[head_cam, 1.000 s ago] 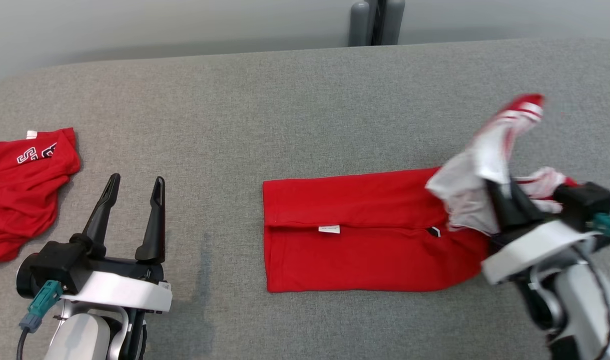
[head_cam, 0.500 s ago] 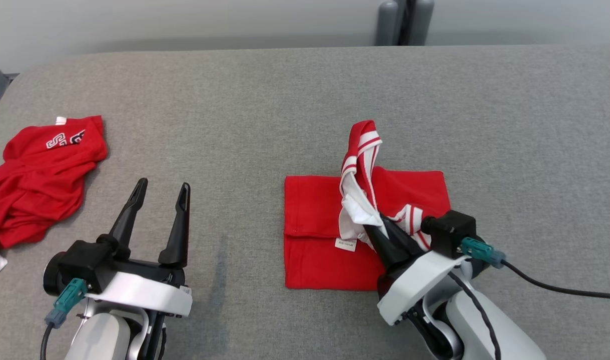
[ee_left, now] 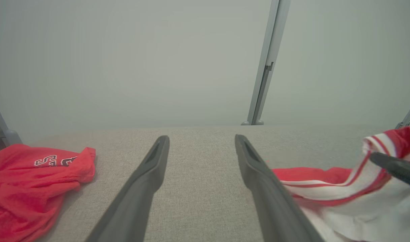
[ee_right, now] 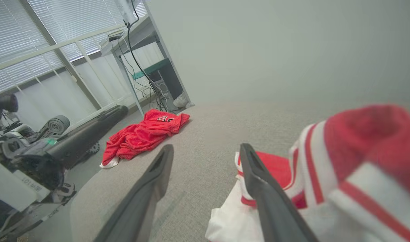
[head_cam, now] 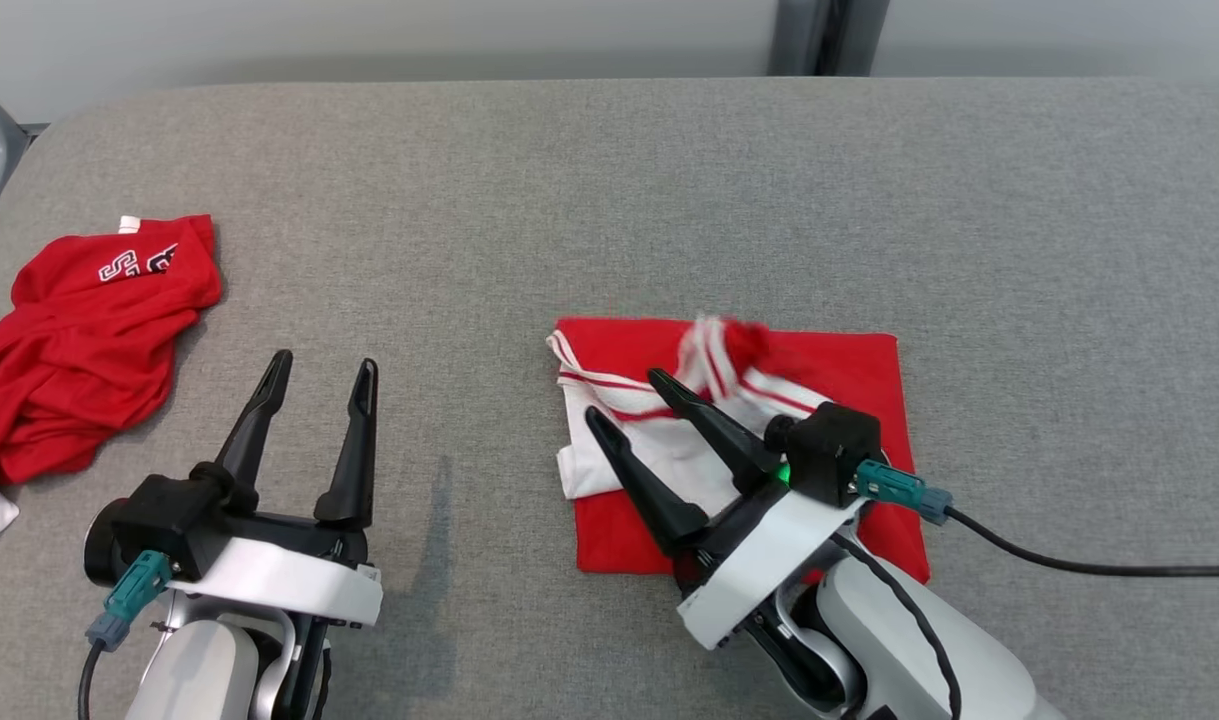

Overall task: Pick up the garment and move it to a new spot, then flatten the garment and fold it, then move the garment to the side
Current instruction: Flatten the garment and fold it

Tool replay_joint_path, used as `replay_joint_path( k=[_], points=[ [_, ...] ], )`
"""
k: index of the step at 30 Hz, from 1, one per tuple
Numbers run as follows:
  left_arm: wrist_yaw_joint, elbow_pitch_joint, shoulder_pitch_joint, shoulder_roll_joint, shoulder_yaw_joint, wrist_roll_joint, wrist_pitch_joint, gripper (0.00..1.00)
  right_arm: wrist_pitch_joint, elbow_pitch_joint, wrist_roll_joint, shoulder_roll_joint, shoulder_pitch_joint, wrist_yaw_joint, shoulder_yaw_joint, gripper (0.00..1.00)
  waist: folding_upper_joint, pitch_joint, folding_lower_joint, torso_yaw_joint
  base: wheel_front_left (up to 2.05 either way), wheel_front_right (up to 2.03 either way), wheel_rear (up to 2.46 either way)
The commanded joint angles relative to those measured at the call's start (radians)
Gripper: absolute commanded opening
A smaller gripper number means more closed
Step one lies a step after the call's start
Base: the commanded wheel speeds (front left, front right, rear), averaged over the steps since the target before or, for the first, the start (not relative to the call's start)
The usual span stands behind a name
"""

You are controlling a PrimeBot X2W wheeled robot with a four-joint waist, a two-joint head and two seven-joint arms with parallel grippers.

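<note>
Red garment [head_cam: 849, 370], folded, white striped part uppermost, lies on the grey desk [head_cam: 569, 180] right of centre. I see my right end effector [head_cam: 621, 394] released over it; left end effector [head_cam: 325, 360] spread wide, empty.

The garment [head_cam: 849, 370] lay folded — a red rectangle on the grey tabletop [head_cam: 569, 200]. Its white, red-striped part sat rumpled on top.
</note>
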Motion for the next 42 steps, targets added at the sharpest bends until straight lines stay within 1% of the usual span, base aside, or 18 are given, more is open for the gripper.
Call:
replay_joint_path(
  k=[1,5,8,9,12,15,20,21,23,26,29,33,42],
  points=[
    [0.001,-0.002,-0.008,0.002,0.006,0.006,-0.004,1.00,-0.006,-0.011,0.009,-0.006,-0.009,0.000,0.004,1.00,0.0000,0.000,0.0000,-0.003,0.00,0.00,0.00],
    [0.002,0.000,-0.004,0.000,0.012,0.011,-0.004,1.00,-0.013,-0.112,0.020,-0.005,-0.019,0.000,0.016,1.00,0.0000,-0.004,0.0000,-0.015,0.00,0.00,0.00],
    [0.004,0.001,0.000,-0.001,0.017,0.015,-0.004,1.00,-0.013,-0.178,0.014,-0.006,-0.020,0.000,-0.018,1.00,0.0000,-0.009,0.0000,-0.024,0.00,0.00,0.00],
    [0.005,-0.001,0.002,-0.001,0.019,0.015,-0.004,1.00,-0.015,-0.192,-0.010,-0.007,-0.019,0.000,-0.045,1.00,0.0000,-0.011,0.0000,-0.026,0.00,0.00,0.00],
    [0.007,-0.004,0.010,0.000,0.024,0.019,-0.004,1.00,-0.006,-0.212,-0.070,-0.009,0.013,0.000,-0.157,1.00,0.0000,-0.016,0.0000,-0.033,0.00,0.00,0.00],
    [0.009,-0.005,0.013,0.001,0.028,0.018,-0.004,1.00,0.009,-0.214,-0.146,-0.030,0.055,0.000,-0.301,1.00,0.0000,-0.018,0.0000,-0.037,0.00,0.00,0.00],
    [0.015,-0.003,0.020,0.010,0.038,0.019,-0.004,1.00,0.036,-0.215,-0.230,-0.066,0.147,0.000,-0.519,1.00,0.0000,-0.021,0.0000,-0.044,0.00,0.00,0.00],
    [0.019,-0.001,0.025,0.014,0.041,0.020,-0.004,1.00,0.043,-0.218,-0.254,-0.081,0.184,0.000,-0.589,1.00,0.0000,-0.025,0.0000,-0.047,0.00,0.00,0.00],
    [0.022,-0.001,0.031,0.020,0.044,0.017,-0.002,1.00,0.052,-0.216,-0.275,-0.100,0.225,0.000,-0.652,1.00,0.0000,-0.028,0.0000,-0.049,0.00,0.00,0.00],
    [0.024,-0.002,0.033,0.025,0.043,0.015,0.005,1.00,0.057,-0.219,-0.288,-0.122,0.287,0.000,-0.716,1.00,0.0000,-0.035,0.0000,-0.049,0.00,0.00,0.00],
    [0.027,-0.006,0.038,0.031,0.044,0.012,0.009,1.00,0.062,-0.225,-0.294,-0.137,0.334,0.000,-0.736,1.00,0.0000,-0.040,0.0000,-0.054,0.00,0.00,0.00],
    [0.030,-0.010,0.051,0.039,0.045,0.008,0.017,1.00,0.068,-0.241,-0.286,-0.143,0.370,0.000,-0.735,1.00,0.0000,-0.050,0.0000,-0.060,0.00,0.00,0.00],
    [0.039,-0.019,0.060,0.047,0.037,0.003,0.028,1.00,0.087,-0.264,-0.264,-0.157,0.393,0.000,-0.726,1.00,0.0000,-0.063,0.0000,-0.057,0.00,0.00,0.00]
  ],
)
